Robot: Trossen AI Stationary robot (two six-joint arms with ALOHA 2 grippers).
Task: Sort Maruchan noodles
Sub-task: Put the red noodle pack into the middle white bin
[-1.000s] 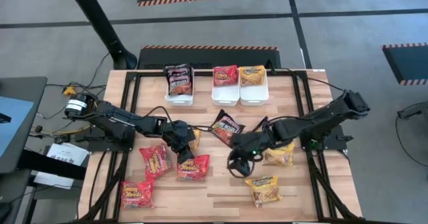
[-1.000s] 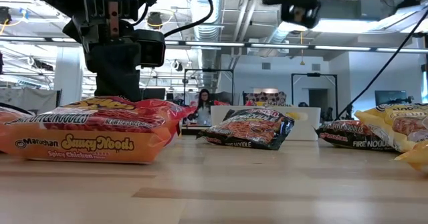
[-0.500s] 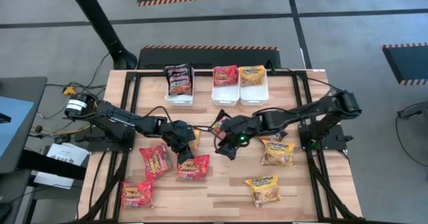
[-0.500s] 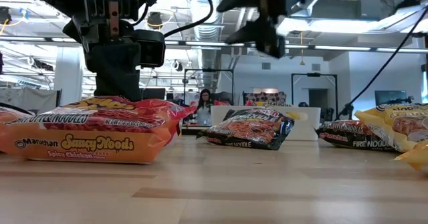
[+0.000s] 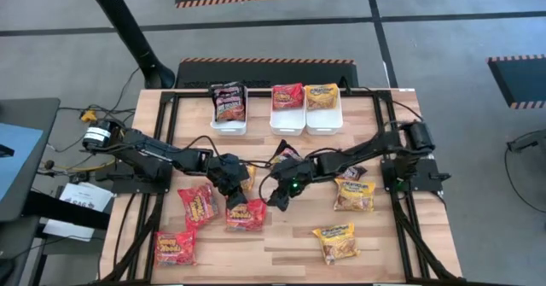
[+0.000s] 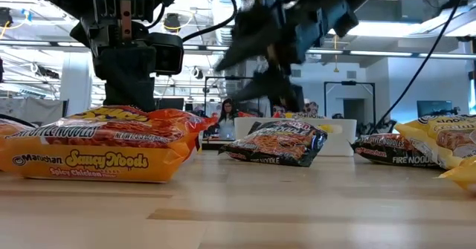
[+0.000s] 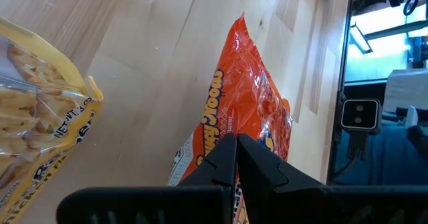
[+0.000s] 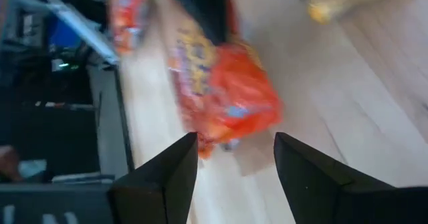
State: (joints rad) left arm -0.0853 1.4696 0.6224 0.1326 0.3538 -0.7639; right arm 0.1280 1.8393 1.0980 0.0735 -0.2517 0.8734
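1. Overhead: the right gripper [image 5: 277,198] reaches across the middle of the table with jaws spread and nothing in them, heading toward the red packet [image 5: 246,213] near the table's front. The left gripper [image 5: 232,188], clenched and empty, hangs just beside that same packet. Risk, as I judge it: the two arms crowd one spot and could knock together. Three white bins [image 5: 277,119] at the back already hold packets; a dark packet [image 5: 288,156] lies partly under the right arm and could be dragged.

2. Table level: the red packet [image 6: 104,154] lies flat and puffy, the left arm upright behind it. A flat, slippery bag may slide away rather than lift.

3. Left wrist: the closed fingers [image 7: 235,158] sit over the red packet [image 7: 251,110], with a yellow packet [image 7: 37,110] near. Descent could pin the bag.

4. Right wrist: the open fingers [image 8: 304,170] frame the red packet [image 8: 224,100], off to one side; a corner pinch might tear or drop it.
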